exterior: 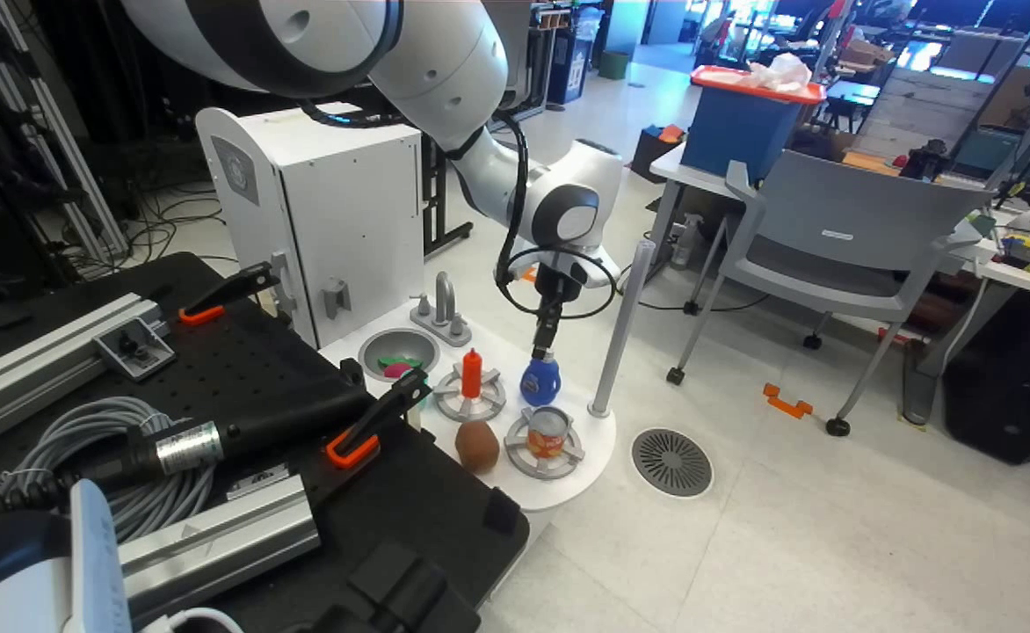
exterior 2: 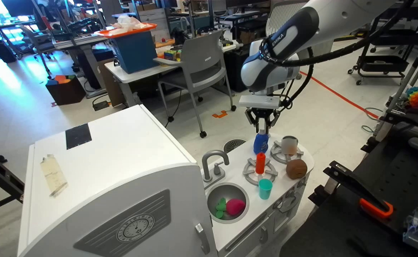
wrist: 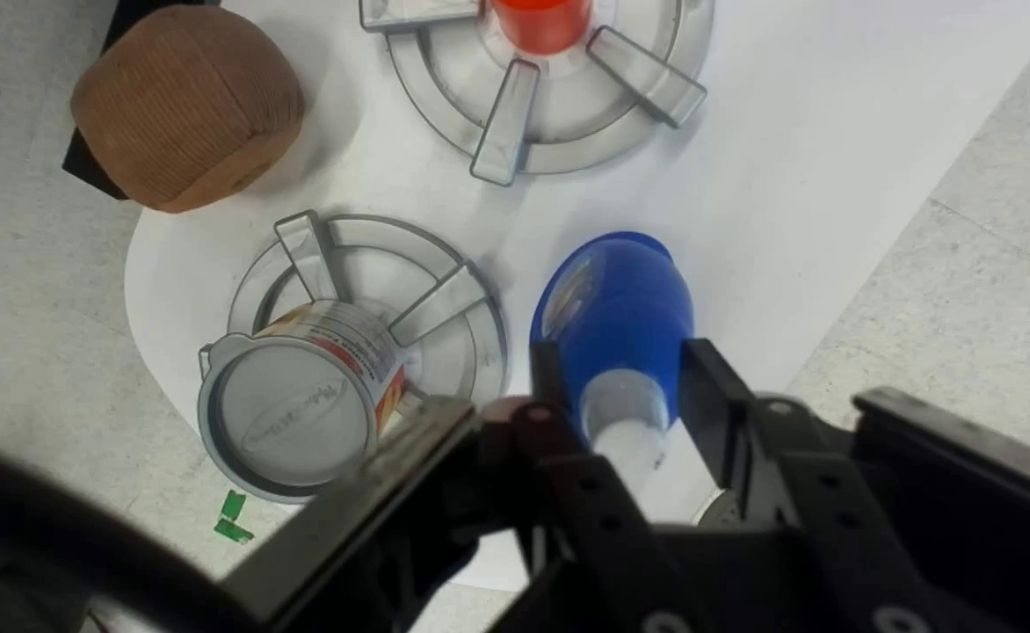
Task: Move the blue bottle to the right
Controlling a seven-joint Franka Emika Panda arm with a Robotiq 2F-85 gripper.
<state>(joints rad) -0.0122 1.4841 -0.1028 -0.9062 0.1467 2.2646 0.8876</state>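
Cabinet [exterior: 352,229] and sink [exterior: 396,339] mark the left end of the white table [exterior: 598,440], as seen in an exterior view. Next comes the red bottle [exterior: 472,375], upright on the sink-side burner [wrist: 504,123] between the near and far edges, then the brown ball [exterior: 477,446] at the near edge. The blue bottle [exterior: 540,380] stands close to the far edge, toward the rounded right end; its base appears to rest on the table. Above it is the gripper [wrist: 622,365], its 2 fingers [wrist: 708,396] partway apart, 1 on either side of the bottle's top; I cannot tell whether they press on it. Nearer the rounded end, the can [exterior: 547,432] sits on the end burner [wrist: 440,303], and the metal post [exterior: 621,330] rises by the right edge.

I judge the reach done. Probably the hold and the move right are done too, and the release is under way. Left: to finish opening and back away. Nothing marks a target, so how far right is unclear.
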